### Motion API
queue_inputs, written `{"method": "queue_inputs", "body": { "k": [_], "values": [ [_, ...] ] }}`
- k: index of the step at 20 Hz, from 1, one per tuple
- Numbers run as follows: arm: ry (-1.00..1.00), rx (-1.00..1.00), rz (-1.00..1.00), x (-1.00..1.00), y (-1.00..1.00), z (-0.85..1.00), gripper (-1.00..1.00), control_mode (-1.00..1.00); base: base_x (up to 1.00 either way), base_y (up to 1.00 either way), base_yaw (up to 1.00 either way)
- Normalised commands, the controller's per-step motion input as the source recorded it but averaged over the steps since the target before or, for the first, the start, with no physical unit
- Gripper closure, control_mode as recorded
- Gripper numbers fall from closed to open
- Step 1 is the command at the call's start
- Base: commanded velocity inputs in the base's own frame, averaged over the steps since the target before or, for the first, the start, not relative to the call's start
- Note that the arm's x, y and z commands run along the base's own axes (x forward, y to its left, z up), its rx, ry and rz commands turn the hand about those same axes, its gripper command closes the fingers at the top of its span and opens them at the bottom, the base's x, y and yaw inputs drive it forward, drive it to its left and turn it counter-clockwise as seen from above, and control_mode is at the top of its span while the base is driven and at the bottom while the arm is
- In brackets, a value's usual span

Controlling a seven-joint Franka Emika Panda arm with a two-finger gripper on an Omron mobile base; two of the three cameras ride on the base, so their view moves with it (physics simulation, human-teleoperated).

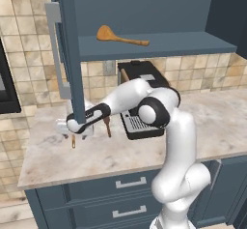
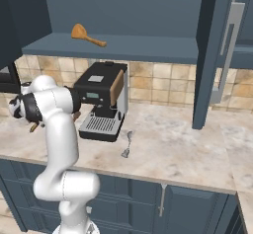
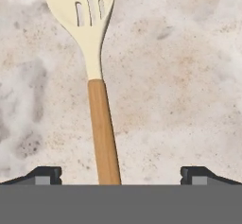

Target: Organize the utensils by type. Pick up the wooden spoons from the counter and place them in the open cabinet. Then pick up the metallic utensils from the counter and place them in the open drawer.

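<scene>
A small spoon with a cream slotted bowl (image 3: 80, 5) and a brown handle (image 3: 103, 128) lies on the marble counter (image 3: 189, 76). My gripper (image 3: 121, 176) hangs open just above it, one fingertip on each side of the handle's end. From the left base view, the gripper (image 1: 72, 131) is low at the counter's left end, by the cabinet door. The large orange wooden spoon (image 1: 120, 37) lies on the shelf of the open cabinet (image 1: 159, 44). A dark reddish-brown spoon (image 1: 107, 125) lies beside my forearm. A slim metal spoon (image 2: 127, 144) lies before the coffee machine. The open drawer is out of view.
A black coffee machine (image 2: 101, 99) stands at the back of the counter behind my arm. The open cabinet door (image 1: 67, 54) with its long grey handle (image 1: 55, 49) hangs right above my hand. Drawer fronts with silver handles (image 1: 130, 182) sit below the counter edge.
</scene>
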Motion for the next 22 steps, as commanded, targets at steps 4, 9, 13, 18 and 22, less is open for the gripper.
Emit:
{"method": "queue_inputs", "body": {
  "k": [4, 9, 13, 18, 22],
  "values": [
    [0.0, -0.03, 0.0, 0.1, 0.07, -0.25, -1.0, -1.0, 0.0, 0.0, 0.0],
    [0.0, -0.01, 0.0, 0.03, 0.02, -0.26, -1.0, -1.0, 0.0, 0.0, 0.0],
    [0.0, 0.0, 0.0, 0.0, 0.0, -0.26, -1.0, -1.0, 0.0, 0.0, 0.0],
    [0.0, 0.0, 0.0, 0.01, 0.0, -0.25, 1.0, -1.0, 0.0, 0.0, 0.0],
    [0.0, 0.0, -0.01, 0.03, 0.0, -0.21, 1.0, -1.0, 0.0, 0.0, 0.0]
  ]
}}
